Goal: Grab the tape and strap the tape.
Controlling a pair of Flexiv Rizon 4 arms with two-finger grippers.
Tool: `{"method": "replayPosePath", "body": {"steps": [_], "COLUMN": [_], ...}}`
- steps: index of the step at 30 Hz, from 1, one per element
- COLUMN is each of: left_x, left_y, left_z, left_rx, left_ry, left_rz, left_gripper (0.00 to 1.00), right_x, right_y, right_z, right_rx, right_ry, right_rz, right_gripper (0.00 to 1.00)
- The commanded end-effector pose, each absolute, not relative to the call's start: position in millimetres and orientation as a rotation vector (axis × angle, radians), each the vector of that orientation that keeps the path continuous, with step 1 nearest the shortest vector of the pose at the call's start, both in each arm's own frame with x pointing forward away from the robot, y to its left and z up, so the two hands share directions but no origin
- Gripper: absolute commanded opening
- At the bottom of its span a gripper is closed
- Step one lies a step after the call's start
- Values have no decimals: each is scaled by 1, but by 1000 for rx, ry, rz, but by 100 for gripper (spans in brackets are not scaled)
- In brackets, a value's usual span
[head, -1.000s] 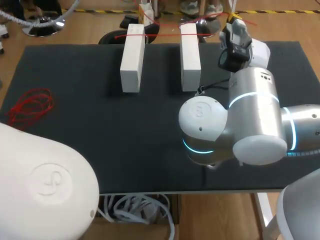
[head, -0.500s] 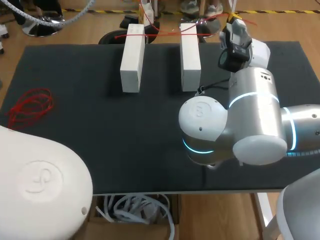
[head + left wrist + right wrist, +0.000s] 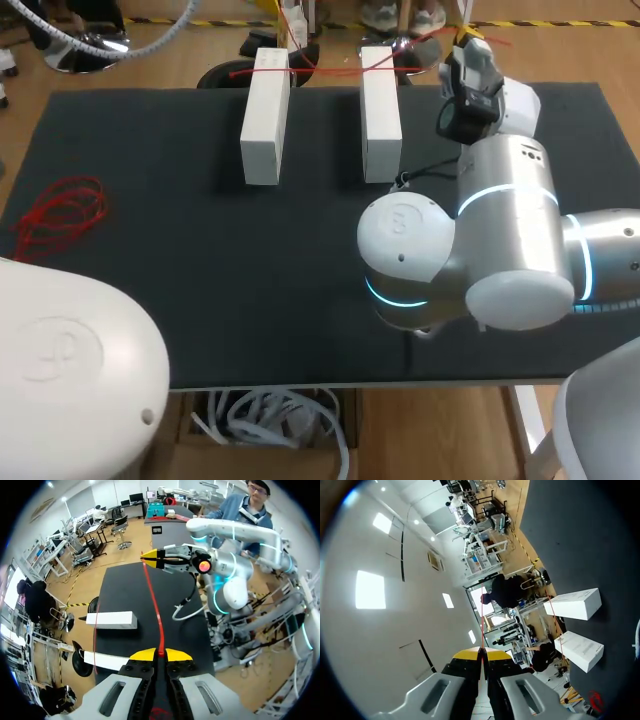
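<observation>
A thin red tape is stretched between my two grippers. In the left wrist view my left gripper is shut on one end, and ahead of it my right gripper pinches the other end above the black mat. In the head view the tape crosses the far ends of two white boxes and rises to my right gripper at the back right. In the right wrist view my right gripper is shut on the tape.
A loose tangle of red tape lies near the mat's left edge. My right arm's bulky joints stand over the right half of the mat. My left arm's white shell fills the front left corner.
The tape over the boxes still rises toward the right gripper. My left arm's shell has slid down and left.
</observation>
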State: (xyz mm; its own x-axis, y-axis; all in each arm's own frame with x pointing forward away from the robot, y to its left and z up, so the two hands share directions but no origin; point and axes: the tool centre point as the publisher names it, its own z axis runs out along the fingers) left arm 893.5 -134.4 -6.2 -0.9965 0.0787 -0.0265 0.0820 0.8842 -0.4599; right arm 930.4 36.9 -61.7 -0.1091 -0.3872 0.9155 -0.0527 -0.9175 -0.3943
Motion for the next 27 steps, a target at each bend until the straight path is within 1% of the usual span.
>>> {"method": "replayPosePath", "body": {"steps": [1,17,23,27], "left_x": [894,894,894,894], "left_y": [-135,-135,-135,-135], "left_z": [-6,-6,-6,-6], "left_rx": [129,129,129,129], "left_ry": [3046,3046,3046,3046], "left_rz": [-738,-738,-738,-738], "left_gripper": [0,0,0,0], "right_x": [930,930,922,914], "right_y": [36,36,23,18], "right_z": [-58,-58,-32,-18], "right_rx": [-1937,-1937,-1957,-2045], "right_ry": [489,489,71,-340], "right_rz": [-2120,-2120,-2442,-2542], "right_gripper": [0,0,0,0]}}
